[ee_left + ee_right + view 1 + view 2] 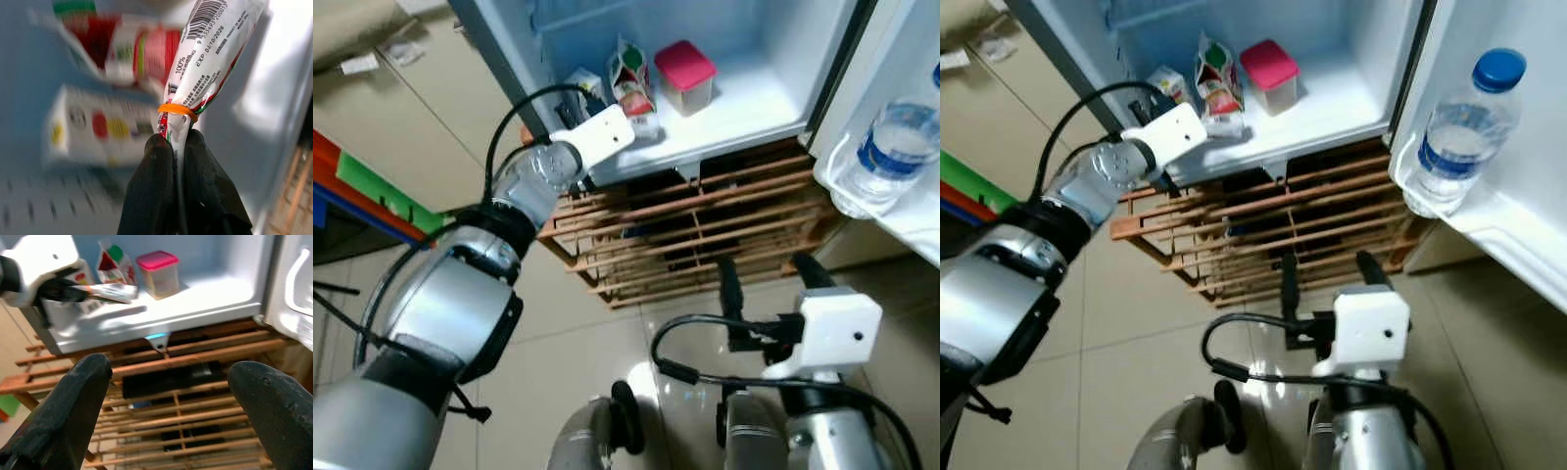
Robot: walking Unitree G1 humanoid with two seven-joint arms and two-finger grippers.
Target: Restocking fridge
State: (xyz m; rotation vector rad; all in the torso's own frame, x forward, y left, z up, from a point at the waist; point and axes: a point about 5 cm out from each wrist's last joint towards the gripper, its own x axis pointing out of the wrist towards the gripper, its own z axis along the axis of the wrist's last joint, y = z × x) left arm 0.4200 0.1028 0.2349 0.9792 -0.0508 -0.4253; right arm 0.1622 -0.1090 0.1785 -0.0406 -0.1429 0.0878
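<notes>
My left gripper (177, 141) is shut on the tied end of a white snack packet (208, 54) with red and green print and an orange rubber band. It holds the packet low over the front left of the open fridge's white shelf (744, 113). Behind the packet stand a red-and-green carton (628, 67), a small white box (583, 84) and a pink-lidded container (685, 74). My right gripper (769, 279) is open and empty, low in front of the wooden rack under the fridge.
A slatted wooden rack (705, 230) supports the fridge. The open fridge door at the right holds a water bottle (899, 145) in its white shelf. Beige tiled floor (558, 333) lies in front. Red, green and blue boards (372, 191) lie at the left.
</notes>
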